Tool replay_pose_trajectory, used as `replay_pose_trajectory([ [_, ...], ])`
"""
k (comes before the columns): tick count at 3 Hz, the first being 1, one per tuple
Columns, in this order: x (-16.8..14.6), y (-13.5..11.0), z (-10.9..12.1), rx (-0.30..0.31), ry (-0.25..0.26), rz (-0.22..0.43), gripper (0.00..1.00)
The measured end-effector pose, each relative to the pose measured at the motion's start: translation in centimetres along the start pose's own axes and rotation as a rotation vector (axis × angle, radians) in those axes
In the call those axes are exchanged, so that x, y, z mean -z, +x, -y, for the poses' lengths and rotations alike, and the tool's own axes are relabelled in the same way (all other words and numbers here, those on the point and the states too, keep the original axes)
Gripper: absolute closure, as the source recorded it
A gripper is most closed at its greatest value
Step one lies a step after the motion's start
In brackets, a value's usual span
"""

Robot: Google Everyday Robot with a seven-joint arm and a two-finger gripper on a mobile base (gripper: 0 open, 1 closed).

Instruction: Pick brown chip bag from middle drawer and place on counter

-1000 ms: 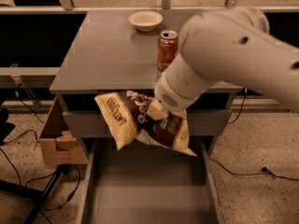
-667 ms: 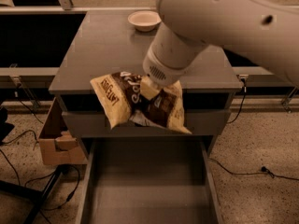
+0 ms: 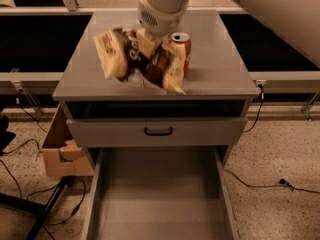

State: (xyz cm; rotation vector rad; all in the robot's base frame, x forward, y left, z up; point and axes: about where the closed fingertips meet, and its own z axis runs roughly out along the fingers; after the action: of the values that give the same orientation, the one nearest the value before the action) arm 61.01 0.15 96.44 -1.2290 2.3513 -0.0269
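Placing step. Gripper (image 3: 147, 44), upper centre, clenched on crinkled brown-and-tan chip bag (image 3: 127, 54) over smooth grey counter (image 3: 222, 69), beside orange soda can (image 3: 182, 48); grey metal middle drawer (image 3: 157, 196) open below. Next: lower, release clear of can.

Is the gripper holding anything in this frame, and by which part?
Yes. The gripper grips the brown chip bag from above by its dark brown middle, over the counter, next to the soda can.

An orange soda can (image 3: 183, 44) stands upright; a cardboard box (image 3: 64, 159) and cables (image 3: 260, 182) lie on the floor (image 3: 285, 149).
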Motion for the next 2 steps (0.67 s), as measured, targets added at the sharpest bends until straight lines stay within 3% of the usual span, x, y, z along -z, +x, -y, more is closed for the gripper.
replay_pose_trajectory([
  [1, 5.0, -6.6, 4.1, -0.057, 0.094, 0.115, 1.00],
  [2, 9.6, -10.8, 7.8, -0.129, 0.176, 0.263, 1.00],
])
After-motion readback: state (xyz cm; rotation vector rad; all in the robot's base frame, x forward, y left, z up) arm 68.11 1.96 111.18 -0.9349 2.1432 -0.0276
